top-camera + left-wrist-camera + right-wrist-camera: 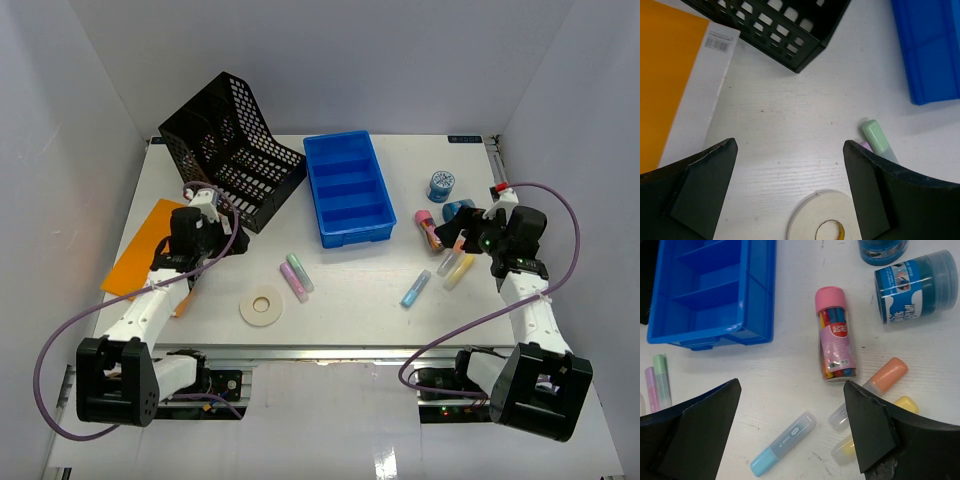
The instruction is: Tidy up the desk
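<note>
We hold the left pincer (790,145) and the right pincer (792,385) spread wide, gripping nothing, above the white table (350,300) that lies beneath both arms. Closing on the right, we could catch the orange highlighter (887,372) and the yellow highlighter (907,402) together, or roll the pink-capped tube (836,340). Free room lies before the blue tray (345,160); the orange folder (140,255) crowds the left edge.

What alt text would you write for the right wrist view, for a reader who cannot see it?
The open right pincer hovers over a white desk where a blue marker, an orange marker and a yellow marker lie loose. A pink-capped tube lies beside a blue tray.
</note>
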